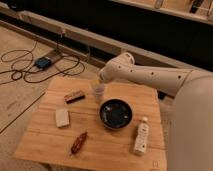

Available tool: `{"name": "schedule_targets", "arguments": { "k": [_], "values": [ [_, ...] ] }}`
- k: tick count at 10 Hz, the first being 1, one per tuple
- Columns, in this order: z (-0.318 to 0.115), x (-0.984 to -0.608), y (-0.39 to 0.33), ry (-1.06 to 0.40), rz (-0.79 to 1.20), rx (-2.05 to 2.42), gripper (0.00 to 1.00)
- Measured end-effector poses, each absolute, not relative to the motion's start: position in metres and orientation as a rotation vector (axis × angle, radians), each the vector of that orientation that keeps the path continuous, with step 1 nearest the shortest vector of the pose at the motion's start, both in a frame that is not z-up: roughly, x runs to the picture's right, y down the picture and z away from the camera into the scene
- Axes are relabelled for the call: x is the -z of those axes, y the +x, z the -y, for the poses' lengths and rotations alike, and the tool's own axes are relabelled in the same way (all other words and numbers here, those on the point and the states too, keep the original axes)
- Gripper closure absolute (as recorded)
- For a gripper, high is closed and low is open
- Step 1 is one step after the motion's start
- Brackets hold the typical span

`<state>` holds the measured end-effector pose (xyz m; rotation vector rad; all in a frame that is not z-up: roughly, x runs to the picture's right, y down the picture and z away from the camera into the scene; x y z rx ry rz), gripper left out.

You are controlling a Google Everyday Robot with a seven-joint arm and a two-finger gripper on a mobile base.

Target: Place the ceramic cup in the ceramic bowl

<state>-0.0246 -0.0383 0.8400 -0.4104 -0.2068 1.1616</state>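
Observation:
The pale beige ceramic cup (99, 93) stands upright on the wooden table (45, 135), just left of and behind the glossy dark ceramic bowl (115, 113). The white arm reaches in from the right, and its gripper (99, 80) is right over the cup's top, at the cup's rim. The bowl holds nothing and sits near the table's middle.
A white bottle with a label (141, 136) lies right of the bowl. A brown-and-dark block (74, 96), a pale sponge-like block (62, 118) and a reddish-brown snack (78, 143) lie on the left half. Cables and a blue box (43, 63) lie on the floor behind.

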Motion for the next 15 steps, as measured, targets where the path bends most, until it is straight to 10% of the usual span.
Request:
{"name": "schedule_targets", "arguments": {
  "k": [15],
  "values": [
    [0.037,-0.887,0.029,-0.416,0.064,-1.198,0.30]
  ]
}}
